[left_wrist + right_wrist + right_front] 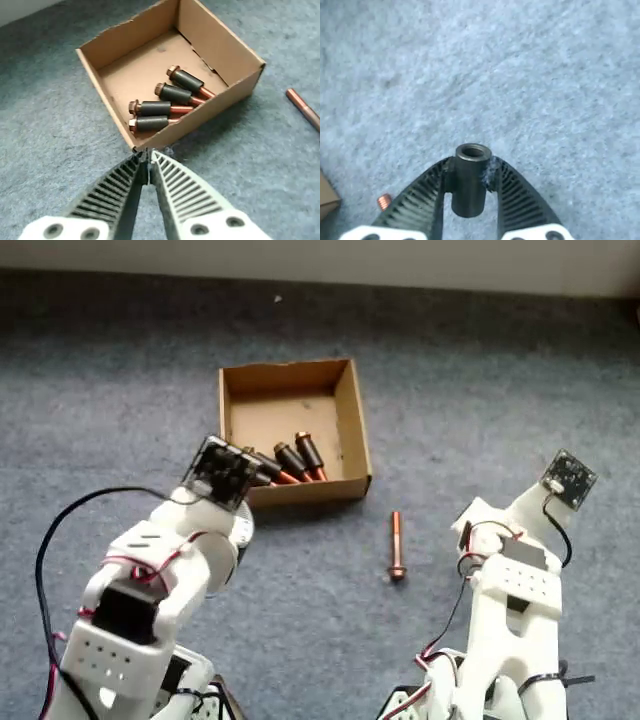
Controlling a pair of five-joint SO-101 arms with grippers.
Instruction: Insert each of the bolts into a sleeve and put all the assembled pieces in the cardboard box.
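You'll see a plain brown box [290, 367] on mottled blue-grey carpet [480, 390]. In the box, dark grey sleeves [175, 93] cover copper bolts [183, 109]. Beside the box lies a bare copper bolt [396, 540]. The right fingers [420, 200] are ribbed black, and the sleeve [469, 190] between them is dark grey.

White plastic arms [160, 580] carry black and red cables [42, 550] and end in dark ribbed end effector fingers [180, 185].

A dark sleeve [470, 182] is clamped in the right gripper [471, 165], its open bore turned toward the camera. Grey carpet [520, 75] is seen beneath. A copper bolt [383, 201] end lies near a cardboard box [326, 202] corner.
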